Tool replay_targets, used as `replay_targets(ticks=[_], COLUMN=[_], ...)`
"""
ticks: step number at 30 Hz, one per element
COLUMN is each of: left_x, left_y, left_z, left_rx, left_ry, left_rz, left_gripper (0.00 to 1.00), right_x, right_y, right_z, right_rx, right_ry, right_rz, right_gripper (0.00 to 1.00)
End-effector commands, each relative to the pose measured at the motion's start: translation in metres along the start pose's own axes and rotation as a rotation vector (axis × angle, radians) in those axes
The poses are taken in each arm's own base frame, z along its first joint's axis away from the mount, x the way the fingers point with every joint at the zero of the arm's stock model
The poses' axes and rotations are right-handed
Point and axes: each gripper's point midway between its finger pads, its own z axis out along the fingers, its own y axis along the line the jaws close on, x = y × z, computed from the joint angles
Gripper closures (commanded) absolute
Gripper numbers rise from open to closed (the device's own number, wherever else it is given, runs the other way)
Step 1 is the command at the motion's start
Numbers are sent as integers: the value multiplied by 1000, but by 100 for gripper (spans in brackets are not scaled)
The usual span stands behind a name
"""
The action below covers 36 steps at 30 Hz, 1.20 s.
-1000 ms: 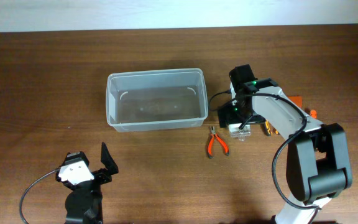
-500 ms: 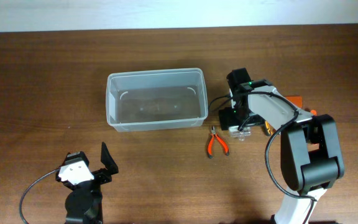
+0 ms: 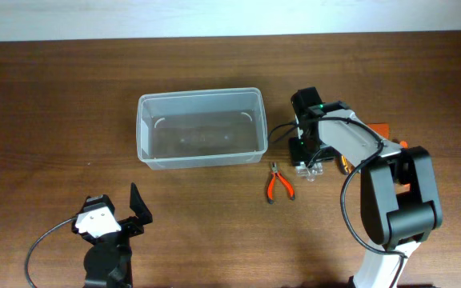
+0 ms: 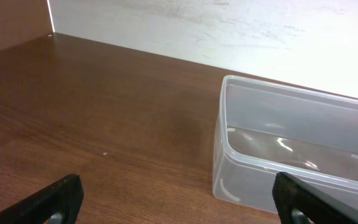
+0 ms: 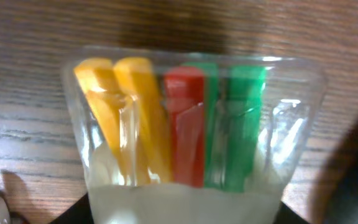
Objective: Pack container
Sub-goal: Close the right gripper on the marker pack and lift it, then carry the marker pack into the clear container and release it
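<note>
The container [image 3: 201,128] sat on the tabletop [image 3: 54,96] beyond my left pincer [image 4: 176,208], which gaped wide and empty. My right pincer [image 3: 306,158] was at a small clear box [image 5: 191,124]; its grip I couldn't tell.

Your right arm [image 3: 358,140] hid most of an orange object [image 3: 380,127] overhead. The container [image 4: 260,177] ran off the left wrist view's right edge; the small box [image 5: 185,124] showed blurred up close.

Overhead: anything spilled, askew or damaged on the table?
Nothing stands out. The container sits upright and empty, the orange-handled pliers lie flat on the table right of it, and the coloured bits are all inside their small clear box under the right gripper.
</note>
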Motion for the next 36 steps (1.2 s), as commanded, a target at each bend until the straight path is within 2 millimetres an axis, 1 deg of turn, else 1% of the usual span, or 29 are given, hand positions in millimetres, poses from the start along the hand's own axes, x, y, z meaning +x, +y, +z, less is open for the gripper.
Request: replay_targets(ticks=[1,2,3,5,7,9,12,13,15,17,19,20,21,23,24,26,30,33,34,35,36], left_x=[1,1,1,1,1,1,1,1,1,1,1,1,1,1,1,1,1,1,1,1,1], left_y=[0,0,0,0,0,0,0,0,0,0,0,0,0,0,0,0,0,0,0,0,0], left_z=[0,0,0,0,0,0,0,0,0,0,0,0,0,0,0,0,0,0,0,0,0], left_rx=[-1,0,0,0,0,0,0,0,0,-1,0,0,0,0,0,-1,0,0,0,-1,0], left_ry=[0,0,0,0,0,0,0,0,0,0,0,0,0,0,0,0,0,0,0,0,0], left_rz=[10,10,10,10,10,10,10,10,10,10,10,10,10,10,10,10,10,10,10,10,10], left_gripper=[1,1,1,1,1,1,1,1,1,1,1,1,1,1,1,1,1,1,1,1,1], right_x=[-13,-17,-24,-35,-50,-66,-87,-96,-111,-124,-132,-134,-136,-135,-133,-128,-111,-96,-92,-85,-80], right_y=[-10,-11,-13,-16,-18,-17,-17,-17,-15,-6,7,12,24,45,57,70,108,144,154,170,180], right_z=[-11,-16,-28,-44,-66,-90,-132,-150,-180,-209,-239,-248,-262,-275,-277,-277,-274,-273,-273,-270,-268], right_rx=[65,68,78,93,97,91,89,83,65,19,-54,-84,-143,-219,-242,-242,-223,-211,-209,-210,-213], right_ry=[-33,-42,-64,-97,-144,-193,-272,-312,-391,-470,-544,-568,-606,-646,-659,-658,-646,-659,-661,-659,-655], right_rz=[-14,-13,-11,-6,-15,-50,-88,-83,-79,-137,-203,-220,-255,-375,-445,-520,-758,-957,-1010,-1083,-1119], right_gripper=[60,63,64,64,64,64,64,64,64,64,62,59,55,54,54,54,54,52,51,49,47])
